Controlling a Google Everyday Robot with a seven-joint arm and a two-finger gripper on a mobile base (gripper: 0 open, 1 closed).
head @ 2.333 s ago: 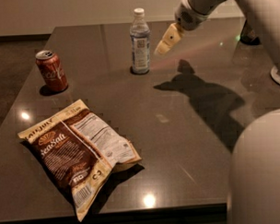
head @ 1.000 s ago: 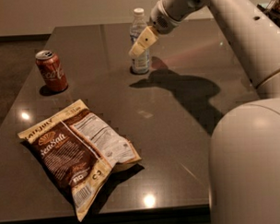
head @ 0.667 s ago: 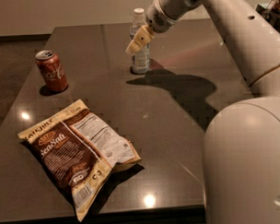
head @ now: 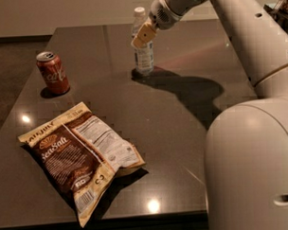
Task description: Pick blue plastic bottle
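Camera view: end effector point(head: 145, 34) overlaps blue plastic bottle point(head: 144, 57) top — can't tell its opening — high contact could tip the bottle.

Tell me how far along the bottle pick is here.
Approach looks done: the gripper is at the upper body of the blue plastic bottle. Grasping is in hand; a secure hold cannot be confirmed. Left: lifting, since the bottle stands upright on the table.
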